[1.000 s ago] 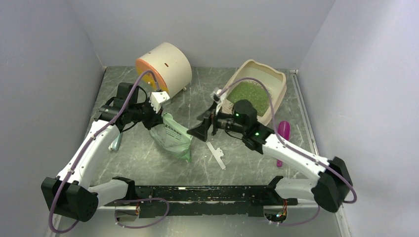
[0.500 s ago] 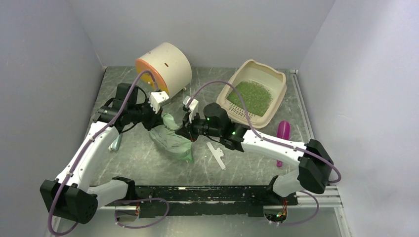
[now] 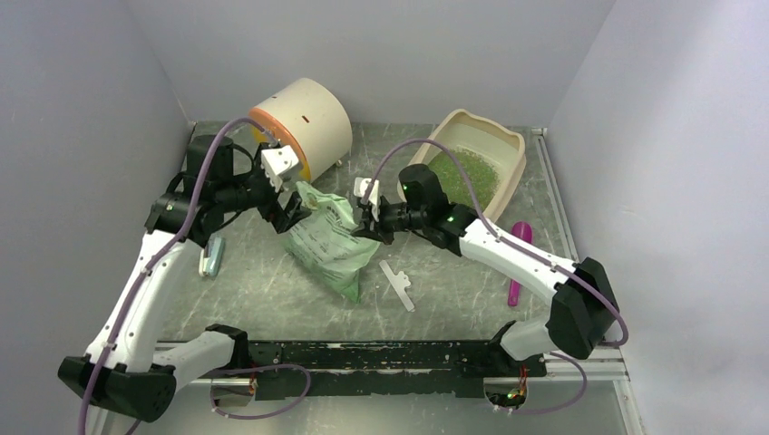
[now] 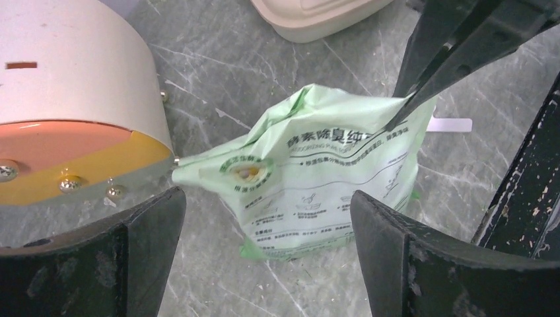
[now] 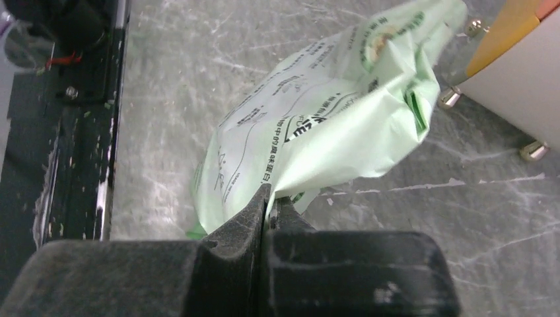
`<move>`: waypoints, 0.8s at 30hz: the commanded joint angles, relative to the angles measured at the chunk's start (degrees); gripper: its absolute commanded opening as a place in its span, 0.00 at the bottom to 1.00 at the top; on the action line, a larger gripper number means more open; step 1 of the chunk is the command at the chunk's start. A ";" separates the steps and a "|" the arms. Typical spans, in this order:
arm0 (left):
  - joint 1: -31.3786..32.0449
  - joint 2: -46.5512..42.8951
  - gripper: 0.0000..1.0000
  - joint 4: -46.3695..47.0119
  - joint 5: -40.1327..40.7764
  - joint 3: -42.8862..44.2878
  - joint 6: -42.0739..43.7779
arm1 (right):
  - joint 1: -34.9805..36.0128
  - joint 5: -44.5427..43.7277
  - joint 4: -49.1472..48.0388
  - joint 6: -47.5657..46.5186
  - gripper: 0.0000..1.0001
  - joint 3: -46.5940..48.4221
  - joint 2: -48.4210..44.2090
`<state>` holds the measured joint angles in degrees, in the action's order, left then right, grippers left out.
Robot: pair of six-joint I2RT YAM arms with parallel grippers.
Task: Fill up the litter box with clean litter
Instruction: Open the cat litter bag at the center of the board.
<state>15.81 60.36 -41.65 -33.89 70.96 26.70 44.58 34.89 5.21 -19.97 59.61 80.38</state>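
Observation:
The beige litter box [image 3: 511,138] stands at the back right, with clean litter [image 3: 466,174] as a green grainy bed inside it. A light-green printed bag [image 3: 331,241] lies at mid-table. My right gripper [image 3: 367,227] is shut on the bag's right edge; in the right wrist view the gripper [image 5: 271,198] pinches a fold of the bag [image 5: 330,119]. My left gripper [image 3: 288,196] hangs open just left of the bag. In the left wrist view its gripper [image 4: 267,198] stands wide above the bag [image 4: 323,178] and touches nothing. The litter box corner [image 4: 310,13] shows at the top.
A cream half-cylinder cabinet with an orange face [image 3: 304,122] stands at the back left, close to the left gripper. A magenta scoop [image 3: 519,254] lies by the right wall. A white strip [image 3: 396,284] and a small grey object [image 3: 213,256] lie on the table. A black rail [image 3: 381,358] runs along the near edge.
My right gripper turned and came down at the bag and shut on its edge. My left gripper let go of the bag, opened and rose. The bag shifted right.

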 commanded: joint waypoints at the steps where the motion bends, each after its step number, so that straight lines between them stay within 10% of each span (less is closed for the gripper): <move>1: 0.27 4.80 0.97 -3.70 -2.56 3.77 4.72 | -1.45 15.51 7.67 -15.24 0.00 7.30 -1.75; 11: -9.93 9.89 0.97 -1.13 -9.18 9.21 3.84 | -0.62 24.12 22.34 -31.84 0.00 18.47 0.93; 18: -10.41 17.49 0.97 -17.97 -32.24 13.86 27.53 | -0.57 27.62 39.31 -44.20 0.00 25.37 3.48; 24: -4.53 28.76 0.97 -33.47 -27.57 20.26 41.13 | -0.17 25.35 30.44 -38.48 0.00 18.03 -0.30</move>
<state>7.11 83.05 -59.46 -58.24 86.04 52.27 43.86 54.43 44.64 -59.88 79.79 85.56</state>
